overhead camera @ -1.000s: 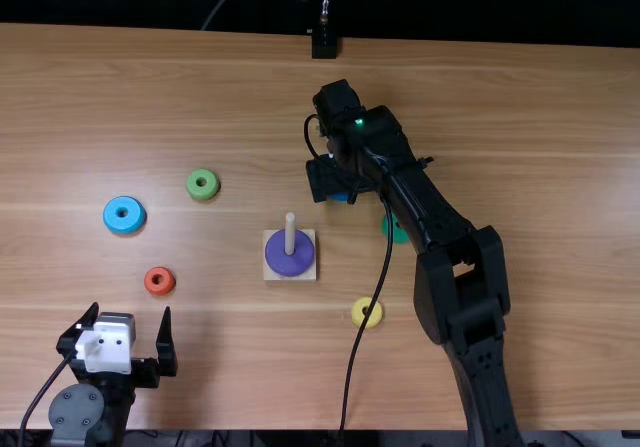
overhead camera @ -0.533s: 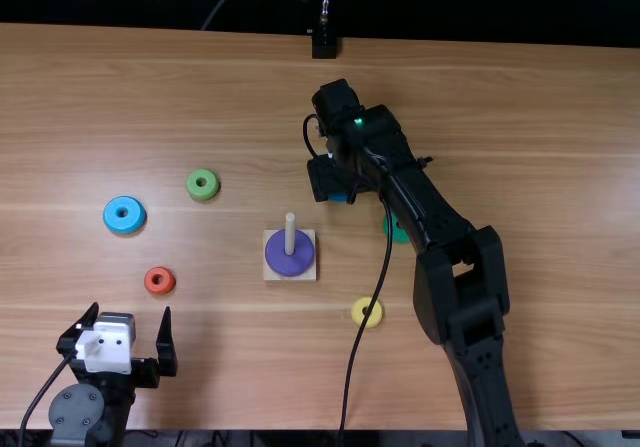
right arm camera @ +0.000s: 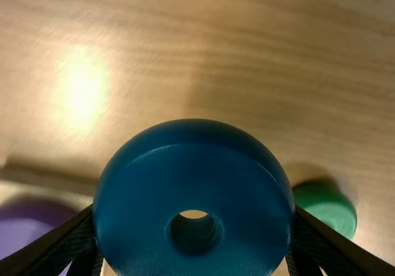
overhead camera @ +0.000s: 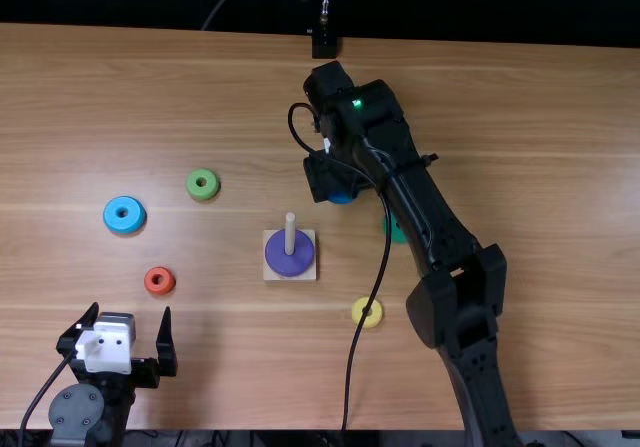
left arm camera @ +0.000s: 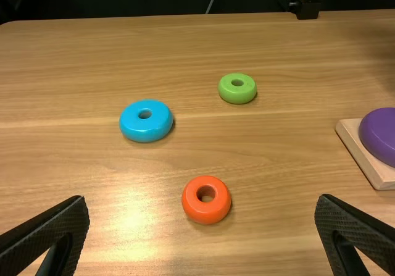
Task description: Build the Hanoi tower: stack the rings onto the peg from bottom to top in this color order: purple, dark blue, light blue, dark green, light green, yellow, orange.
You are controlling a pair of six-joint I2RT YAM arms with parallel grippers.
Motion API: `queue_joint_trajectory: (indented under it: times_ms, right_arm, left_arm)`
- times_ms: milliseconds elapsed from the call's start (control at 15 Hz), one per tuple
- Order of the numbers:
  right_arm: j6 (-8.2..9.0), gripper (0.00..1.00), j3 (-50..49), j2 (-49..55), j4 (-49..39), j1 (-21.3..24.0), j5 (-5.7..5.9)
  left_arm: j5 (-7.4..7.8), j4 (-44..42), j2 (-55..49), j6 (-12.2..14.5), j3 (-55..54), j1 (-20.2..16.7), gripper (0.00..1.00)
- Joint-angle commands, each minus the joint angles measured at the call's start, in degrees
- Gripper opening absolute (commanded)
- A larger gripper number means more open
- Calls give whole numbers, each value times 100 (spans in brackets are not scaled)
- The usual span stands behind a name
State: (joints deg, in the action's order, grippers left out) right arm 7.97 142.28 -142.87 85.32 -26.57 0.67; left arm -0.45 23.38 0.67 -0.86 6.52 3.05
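Observation:
My right gripper (overhead camera: 338,189) is beyond the peg base, shut on the dark blue ring (overhead camera: 341,198). In the right wrist view that dark blue ring (right arm camera: 194,202) sits between both fingers of my right gripper (right arm camera: 194,226), hiding part of the table. The purple ring (overhead camera: 289,254) lies around the peg (overhead camera: 290,225) on its square base (overhead camera: 307,275). My left gripper (overhead camera: 122,339) stands open at the near left; in its wrist view, the left gripper (left arm camera: 202,239) has its fingers wide apart with the orange ring (left arm camera: 207,200) lying beyond them.
A light blue ring (overhead camera: 124,214) and light green ring (overhead camera: 203,184) lie at the left. The dark green ring (overhead camera: 397,230), partly covered by the right arm, and yellow ring (overhead camera: 367,312) lie right of the base. A black cable hangs beside the yellow ring.
The right arm has shifted slightly, its wrist tilting farther from the near edge, and the dark blue ring has moved a little with its gripper. The left arm has kept still.

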Motion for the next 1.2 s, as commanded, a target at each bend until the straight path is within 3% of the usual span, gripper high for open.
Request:
queue_joint_trajectory:
  times_ms: [0,400,800,1133]
  right_arm:
    - [-16,0,309,295,165,-112,-3]
    - [-6,0,134,1121,144,-419,7]
    - [-6,0,-2002,2615,-1048,-604,7]
    - [-6,0,-1941,2879,-974,-789,7]
  left_arm:
    - [-29,257,-67,13,-652,55,100]
    - [-29,257,-67,23,-652,55,100]
    - [-29,257,-67,13,-652,55,100]
    - [-29,257,-67,13,-652,55,100]
